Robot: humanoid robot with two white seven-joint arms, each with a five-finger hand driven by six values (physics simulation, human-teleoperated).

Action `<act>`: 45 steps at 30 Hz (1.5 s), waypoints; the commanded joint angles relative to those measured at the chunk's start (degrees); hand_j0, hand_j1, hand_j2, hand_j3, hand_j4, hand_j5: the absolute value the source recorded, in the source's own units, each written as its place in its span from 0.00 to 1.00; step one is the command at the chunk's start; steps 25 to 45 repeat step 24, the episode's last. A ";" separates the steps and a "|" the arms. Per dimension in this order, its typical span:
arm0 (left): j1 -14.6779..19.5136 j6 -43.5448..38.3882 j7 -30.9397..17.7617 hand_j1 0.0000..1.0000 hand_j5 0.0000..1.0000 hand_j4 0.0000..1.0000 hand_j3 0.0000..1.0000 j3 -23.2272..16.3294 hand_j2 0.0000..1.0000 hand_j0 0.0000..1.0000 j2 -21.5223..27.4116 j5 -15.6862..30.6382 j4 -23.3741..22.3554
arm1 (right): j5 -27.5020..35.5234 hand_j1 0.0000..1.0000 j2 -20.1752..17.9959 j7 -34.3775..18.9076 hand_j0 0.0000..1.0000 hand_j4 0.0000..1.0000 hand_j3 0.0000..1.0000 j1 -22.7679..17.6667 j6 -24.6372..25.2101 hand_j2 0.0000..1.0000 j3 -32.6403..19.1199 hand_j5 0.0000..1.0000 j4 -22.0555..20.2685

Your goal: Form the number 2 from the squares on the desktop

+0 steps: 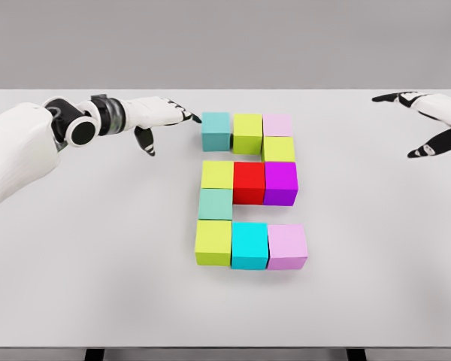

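I find the blocks (249, 197) mid-table, already reading as a 2. My left hand (159, 116), fingers extended and empty, touches the teal block (216, 129), likely squaring the top row; right hand (428, 120) open, clear

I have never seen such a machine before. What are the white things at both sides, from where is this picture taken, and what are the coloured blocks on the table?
This is a simulated humanoid robot, seen from a camera on its own head. The white things are its arms. The left hand, fingers open, reaches toward the teal cube at the top row's end; whether it touches is unclear. The right hand hovers open at the far right, holding nothing. On the white table lie eleven coloured cubes, arranged like the number 2.
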State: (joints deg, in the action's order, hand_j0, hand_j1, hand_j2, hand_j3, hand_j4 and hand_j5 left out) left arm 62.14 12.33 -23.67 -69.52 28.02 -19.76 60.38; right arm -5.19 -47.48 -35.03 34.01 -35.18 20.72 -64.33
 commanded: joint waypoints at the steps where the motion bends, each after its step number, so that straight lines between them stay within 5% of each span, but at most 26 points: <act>1: 0.00 -0.02 0.02 1.00 1.00 1.00 1.00 0.09 1.00 1.00 -0.25 0.07 0.09 | 0.10 1.00 0.81 0.03 1.00 1.00 1.00 0.00 0.18 1.00 -3.05 1.00 0.96; 15: 0.44 -0.28 0.29 1.00 1.00 1.00 1.00 1.14 1.00 1.00 4.14 0.60 0.18 | -0.08 1.00 4.76 0.03 1.00 1.00 1.00 0.17 0.18 1.00 -2.88 1.00 -1.06; 45: 0.35 -0.64 0.55 1.00 1.00 1.00 1.00 1.23 1.00 1.00 4.76 0.51 0.00 | -0.26 1.00 4.59 0.03 1.00 1.00 1.00 0.26 0.18 1.00 -2.88 1.00 -0.71</act>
